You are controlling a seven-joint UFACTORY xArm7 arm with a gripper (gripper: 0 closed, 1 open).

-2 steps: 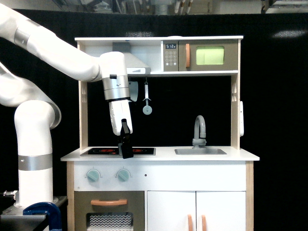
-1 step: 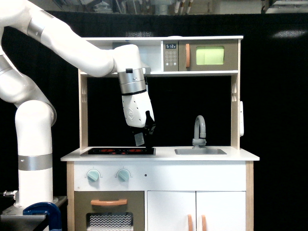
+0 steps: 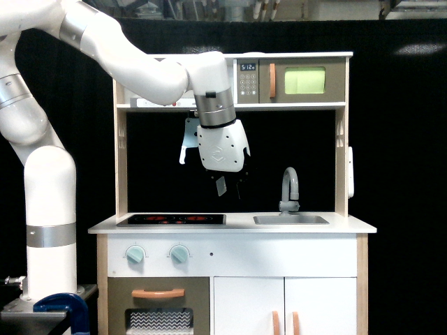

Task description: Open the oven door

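The oven door (image 3: 304, 81) is a small taupe panel with a yellow-green window on the toy kitchen's top shelf, at the exterior view's upper right. It sits flush and closed. Its short vertical orange handle (image 3: 272, 81) is on the door's left edge, beside a keypad panel (image 3: 248, 81). My gripper (image 3: 228, 187) hangs fingers-down in the dark niche below the shelf, left of and well below the handle. It touches nothing, and its fingers look spread apart with nothing between them.
The white shelf board (image 3: 293, 106) runs just above the gripper's body. A grey faucet (image 3: 290, 188) and sink (image 3: 290, 219) lie to its right, the hob (image 3: 171, 219) below left. A white utensil (image 3: 187, 143) hangs behind the wrist. A larger door with a horizontal orange handle (image 3: 158, 294) is low down.
The arm has swung from over the hob toward the exterior view's right and risen. The gripper has turned to face the camera and now hangs clear of the counter.
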